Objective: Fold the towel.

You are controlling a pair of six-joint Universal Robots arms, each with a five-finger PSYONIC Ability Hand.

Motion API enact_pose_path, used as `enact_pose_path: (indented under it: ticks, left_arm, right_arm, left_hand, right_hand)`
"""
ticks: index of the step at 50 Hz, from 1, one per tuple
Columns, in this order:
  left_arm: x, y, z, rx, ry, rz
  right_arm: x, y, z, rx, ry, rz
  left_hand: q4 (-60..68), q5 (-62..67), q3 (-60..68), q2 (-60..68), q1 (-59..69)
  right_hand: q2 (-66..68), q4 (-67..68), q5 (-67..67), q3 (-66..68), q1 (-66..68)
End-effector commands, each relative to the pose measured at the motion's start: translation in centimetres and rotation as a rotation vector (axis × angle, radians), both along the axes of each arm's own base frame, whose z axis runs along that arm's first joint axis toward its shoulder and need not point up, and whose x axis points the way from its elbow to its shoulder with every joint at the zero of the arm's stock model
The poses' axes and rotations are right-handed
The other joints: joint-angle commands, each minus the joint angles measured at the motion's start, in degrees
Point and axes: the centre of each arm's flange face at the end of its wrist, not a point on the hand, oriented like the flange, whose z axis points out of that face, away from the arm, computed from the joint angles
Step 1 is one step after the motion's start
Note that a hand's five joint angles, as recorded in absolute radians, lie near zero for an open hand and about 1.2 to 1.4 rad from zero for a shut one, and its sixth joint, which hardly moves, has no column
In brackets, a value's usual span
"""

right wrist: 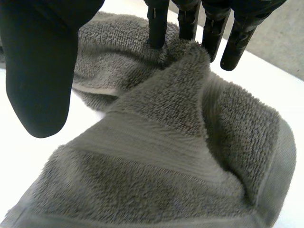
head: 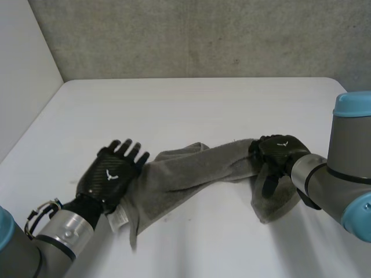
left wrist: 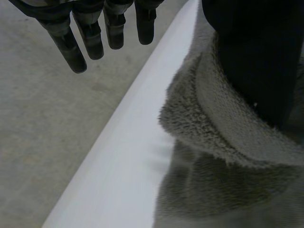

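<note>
— Concrete wall (head: 203, 35) behind, white counter (head: 203, 104) in front. What's over on the left?

— That's the left hand (head: 110, 174), back up, at the left end of the grey towel (head: 191, 171). Its fingers (left wrist: 78, 47) run straight out past the cloth and close on nothing, and the pile only lies against the thumb. I'd call that hand released, moving rather than gripping. A white label (head: 118, 219) shows at the towel corner just beside its wrist.

— And the towel itself?

— Flat nowhere. It lies on the counter bunched into a thick band running from one hand across to the other, with the right end doubled over and spilling toward the robot.

— Then the right side?

— The right hand (head: 281, 152) sits over that doubled end. Its fingertips (right wrist: 157, 38) press straight down onto a raised ridge of cloth while the thumb stands off to the side. Nothing is pinched that I can see, so it is released too.

— What worries you?

— Folding it as it lies. I'd judge the bunching would be locked in as creases, and with the corners buried the edges couldn't be matched. With neither hand gripping, a pull could make the fingers skid over the pile, or drag the whole band sideways instead of spreading it.
</note>
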Motion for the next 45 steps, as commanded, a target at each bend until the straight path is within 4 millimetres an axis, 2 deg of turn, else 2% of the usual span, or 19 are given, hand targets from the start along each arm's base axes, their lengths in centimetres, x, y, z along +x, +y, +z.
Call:
enact_pose_path:
  ticks: [1, 2, 3, 5, 6, 7, 9, 22, 30, 31, 32, 33, 35, 39, 40, 41, 42, 43, 45]
  left_arm:
    - [-0.7, 1.6, -1.0, 0.025, -0.004, -0.077]
    - [-0.7, 1.7, -1.1, 0.025, -0.003, -0.081]
    - [-0.7, 1.7, -1.1, 0.025, -0.003, -0.081]
    - [-0.8, 1.6, -0.9, 0.009, 0.003, -0.086]
    - [-0.8, 1.5, -0.9, 0.009, 0.003, -0.086]
    - [-0.9, 1.4, -0.8, -0.002, 0.007, -0.089]
    - [-1.0, 1.2, -0.4, -0.018, 0.012, -0.088]
    - [-1.4, -2.6, 2.5, -0.115, 0.071, -0.039]
    - [-0.1, -7.1, 4.1, -0.037, 0.234, 0.119]
    - [0.3, -8.5, 4.3, -0.006, 0.279, 0.166]
    - [0.7, -9.7, 3.8, 0.045, 0.316, 0.214]
    - [0.7, -9.8, 3.8, 0.045, 0.317, 0.215]
    - [1.5, -11.5, 1.9, 0.181, 0.333, 0.306]
    - [2.6, -12.0, -0.1, 0.319, 0.283, 0.381]
    - [2.8, -11.7, -0.8, 0.375, 0.261, 0.393]
    - [2.8, -11.7, -0.9, 0.376, 0.260, 0.393]
    - [2.8, -11.1, -1.3, 0.422, 0.244, 0.399]
    - [2.9, -10.7, -1.5, 0.443, 0.231, 0.403]
    - [2.8, -10.4, -1.4, 0.445, 0.232, 0.400]
  right_arm:
    - [-0.6, 0.7, -0.2, 0.012, 0.002, -0.006]
    - [-0.6, 0.7, -0.2, 0.012, 0.002, -0.006]
    - [-0.9, 0.8, -0.1, 0.012, 0.003, -0.014]
    - [-1.1, 0.9, -0.1, 0.013, 0.003, -0.020]
    - [-1.4, 1.2, 0.1, 0.011, 0.007, -0.026]
    - [-1.4, 1.2, 0.1, 0.011, 0.007, -0.026]
    - [-1.8, 2.1, 0.4, 0.009, 0.014, -0.030]
    - [-3.1, 5.1, 3.4, -0.156, -0.025, -0.053]
    - [-3.3, 5.1, 2.6, -0.152, -0.006, -0.070]
    - [-3.3, 5.0, 2.2, -0.140, 0.005, -0.067]
    - [-3.3, 5.0, 2.2, -0.140, 0.005, -0.067]
    - [-3.2, 4.9, 1.6, -0.124, 0.018, -0.064]
    - [-3.2, 4.7, 1.0, -0.105, 0.027, -0.063]
    - [-2.9, 4.6, 0.1, -0.074, 0.040, -0.054]
    - [-2.9, 4.6, 0.1, -0.073, 0.040, -0.054]
    - [-2.9, 4.7, 0.0, -0.072, 0.039, -0.051]
    - [-2.8, 4.7, 0.0, -0.072, 0.040, -0.051]
    - [-2.8, 4.7, 0.0, -0.072, 0.040, -0.051]
    - [-2.8, 4.6, 0.0, -0.072, 0.040, -0.051]
  left_hand:
    - [11.8, 11.0, 11.7, 11.7, 12.2]
    - [21.2, 20.4, 21.1, 21.0, 21.6]
    - [21.3, 20.5, 21.2, 21.1, 21.7]
    - [50.8, 49.9, 50.6, 50.6, 51.2]
    - [50.9, 50.1, 50.8, 50.7, 51.3]
    - [60.7, 59.9, 60.6, 60.6, 61.1]
    - [67.7, 66.8, 67.5, 67.5, 68.1]
    - [69.1, 68.2, 68.9, 68.9, 69.5]
    - [69.1, 68.2, 68.9, 68.9, 69.5]
    - [69.1, 68.2, 68.9, 68.9, 69.5]
    - [69.1, 68.2, 68.9, 68.9, 69.5]
    - [69.1, 68.2, 68.9, 68.9, 69.5]
    - [69.1, 68.2, 68.9, 68.9, 69.5]
    - [69.1, 68.2, 68.9, 68.9, 69.5]
    - [55.4, 54.6, 55.3, 55.3, 55.8]
    - [55.3, 54.4, 55.2, 55.1, 55.7]
    - [23.7, 22.8, 23.5, 23.5, 24.0]
    - [-0.9, -1.8, -1.1, -1.1, -0.5]
    - [0.8, -0.1, 0.6, 0.6, 1.1]
  right_hand:
    - [-2.6, -3.2, -2.8, -1.9, -1.8]
    - [-2.6, -3.2, -2.8, -1.9, -1.8]
    - [-2.6, -3.2, -2.8, -1.9, -1.8]
    - [-2.6, -3.2, -2.8, -1.9, -1.8]
    - [-2.6, -3.2, -2.8, -1.9, -1.8]
    - [-2.6, -3.2, -2.8, -1.9, -1.8]
    - [-2.6, -3.2, -2.8, -1.9, -1.8]
    - [-2.6, -3.2, -2.8, -1.9, -1.8]
    - [-2.6, -3.2, -2.8, -1.9, -1.8]
    - [-2.6, -3.2, -2.8, -1.9, -1.8]
    - [-2.6, -3.2, -2.8, -1.9, -1.8]
    - [-2.6, -3.2, -2.8, -1.9, -1.8]
    - [-2.6, -3.2, -2.8, -1.9, -1.8]
    - [-2.6, -3.2, -2.8, -1.9, -1.8]
    - [-2.6, -3.2, -2.8, -1.9, -1.8]
    - [-2.6, -3.2, -2.8, -1.9, -1.8]
    - [-2.6, -3.2, -2.8, -1.9, -1.8]
    - [-2.6, -3.2, -2.8, -1.9, -1.8]
    - [-2.6, -3.2, -2.8, -1.9, -1.8]
